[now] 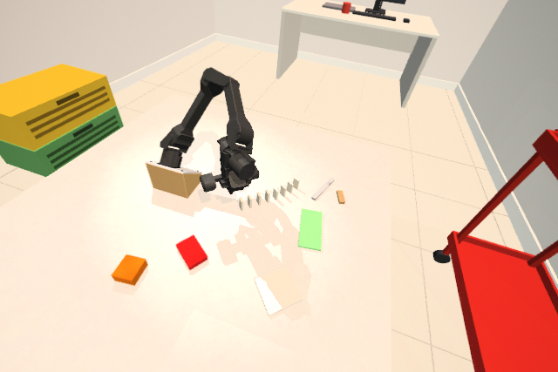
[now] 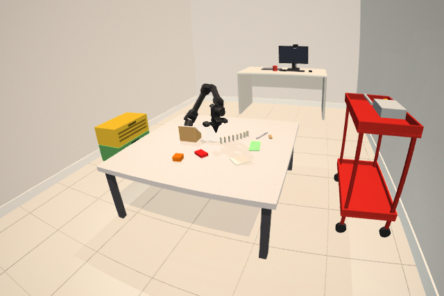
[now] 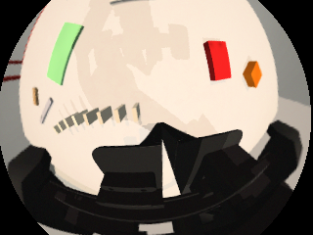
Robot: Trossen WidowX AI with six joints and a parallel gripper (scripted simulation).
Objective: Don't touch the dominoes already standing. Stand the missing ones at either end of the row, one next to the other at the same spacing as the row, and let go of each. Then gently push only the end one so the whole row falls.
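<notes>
Several pale dominoes stand upright in one slanting, roughly evenly spaced row. The end domino nearest the gripper is upright, and so is the far end domino. No fallen domino shows. My gripper is shut and empty, its fingertips together. It hangs above the table, beyond the near end of the row, on the side of the cardboard-coloured block, apart from the dominoes.
The cardboard-coloured block stands by the arm's base. Past the far end lie a grey stick and a small tan block. A green pad, white sheet, red block and orange block lie in front.
</notes>
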